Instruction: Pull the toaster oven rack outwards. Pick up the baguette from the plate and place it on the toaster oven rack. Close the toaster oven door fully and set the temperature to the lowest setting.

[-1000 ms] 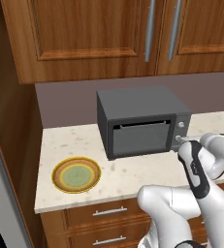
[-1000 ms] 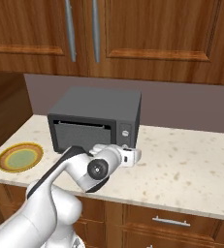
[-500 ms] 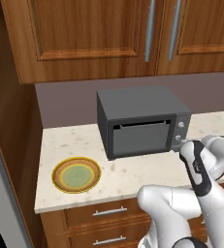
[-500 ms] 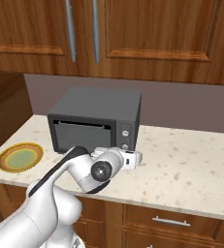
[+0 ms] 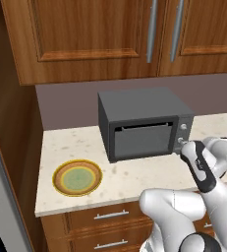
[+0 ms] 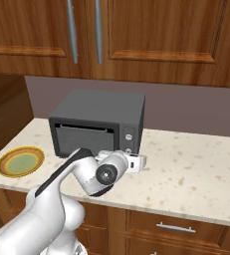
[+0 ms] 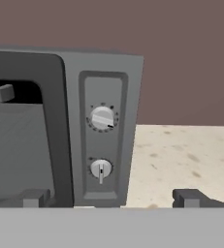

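Speckled beige counter point(image 5: 134, 174) under wooden cabinets point(image 5: 85, 39); pincer point(image 7: 111, 197) spread wide, empty, facing toaster oven point(image 7: 84, 131) knobs.

No readable text, brand or number; the toaster oven point(image 7: 104, 135) knobs bear only tick marks.

The toaster oven point(image 5: 142, 123) has a matt dark grey shell like painted metal, smooth all over. Its door point(image 5: 143, 140) carries a lighter grey window with a dull, glass-like look. The two knobs point(image 7: 103, 118) on the control panel point(image 7: 102, 140) are pale, smooth and faintly shiny. The plate point(image 5: 77, 177) looks like glazed ceramic with a soft sheen. The counter point(image 6: 186, 169) is speckled cream stone, polished smooth. The cabinets point(image 5: 95, 37) are reddish-brown wood with visible grain and brushed metal handles point(image 5: 152, 30).
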